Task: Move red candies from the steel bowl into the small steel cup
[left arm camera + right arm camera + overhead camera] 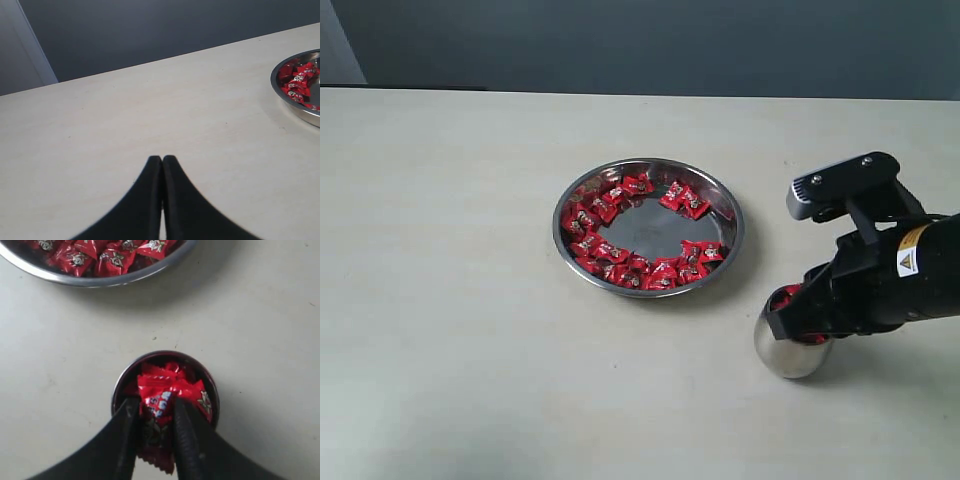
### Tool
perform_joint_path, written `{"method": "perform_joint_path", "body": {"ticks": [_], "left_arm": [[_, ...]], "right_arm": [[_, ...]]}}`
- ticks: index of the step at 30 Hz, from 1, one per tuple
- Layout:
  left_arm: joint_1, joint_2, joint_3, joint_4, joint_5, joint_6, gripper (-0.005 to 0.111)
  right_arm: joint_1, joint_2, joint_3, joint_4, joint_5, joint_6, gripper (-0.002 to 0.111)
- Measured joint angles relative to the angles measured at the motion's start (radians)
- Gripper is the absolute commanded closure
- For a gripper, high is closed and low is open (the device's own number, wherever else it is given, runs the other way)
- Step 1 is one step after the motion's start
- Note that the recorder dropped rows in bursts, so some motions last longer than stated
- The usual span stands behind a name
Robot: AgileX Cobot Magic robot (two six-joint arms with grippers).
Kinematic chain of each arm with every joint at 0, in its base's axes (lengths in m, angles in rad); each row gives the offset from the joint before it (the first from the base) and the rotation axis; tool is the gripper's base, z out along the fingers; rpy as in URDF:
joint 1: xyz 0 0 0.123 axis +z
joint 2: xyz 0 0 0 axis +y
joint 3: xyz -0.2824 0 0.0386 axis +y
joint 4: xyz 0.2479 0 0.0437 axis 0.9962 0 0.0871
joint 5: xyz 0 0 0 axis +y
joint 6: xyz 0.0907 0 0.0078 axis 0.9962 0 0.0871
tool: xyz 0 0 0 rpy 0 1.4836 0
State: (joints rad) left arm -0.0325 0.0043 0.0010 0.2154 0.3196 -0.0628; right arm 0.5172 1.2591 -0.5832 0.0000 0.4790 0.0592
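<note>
I note right hand (155, 410) narrowly parted, gripping one red candy (159, 390) at the mouth of the small steel cup (119, 385); left hand (162, 161) clenched, empty.

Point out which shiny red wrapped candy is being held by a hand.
The red candy pinched in the right hand, over the small polished steel cup. The other candies lie loose in that cup or in the wide shallow steel bowl.
</note>
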Motion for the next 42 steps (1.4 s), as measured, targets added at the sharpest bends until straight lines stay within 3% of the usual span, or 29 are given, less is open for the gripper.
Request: {"method": "perform_joint_path", "body": {"ticks": [34, 36, 39, 42], "left_arm": [[0.0, 0.0, 0.0, 0.0, 0.0, 0.0, 0.106], [0.0, 0.0, 0.0, 0.0, 0.0, 0.0, 0.106], [0.0, 0.0, 0.0, 0.0, 0.0, 0.0, 0.106], [0.0, 0.0, 0.0, 0.0, 0.0, 0.0, 0.106]], "right_arm": [[0.0, 0.039, 0.0, -0.023, -0.015, 0.0, 0.083], [0.0, 0.039, 0.0, -0.023, -0.015, 0.0, 0.077], [0.0, 0.039, 0.0, -0.023, -0.015, 0.0, 0.06], [0.0, 0.039, 0.0, -0.023, -0.017, 0.0, 0.058]]}}
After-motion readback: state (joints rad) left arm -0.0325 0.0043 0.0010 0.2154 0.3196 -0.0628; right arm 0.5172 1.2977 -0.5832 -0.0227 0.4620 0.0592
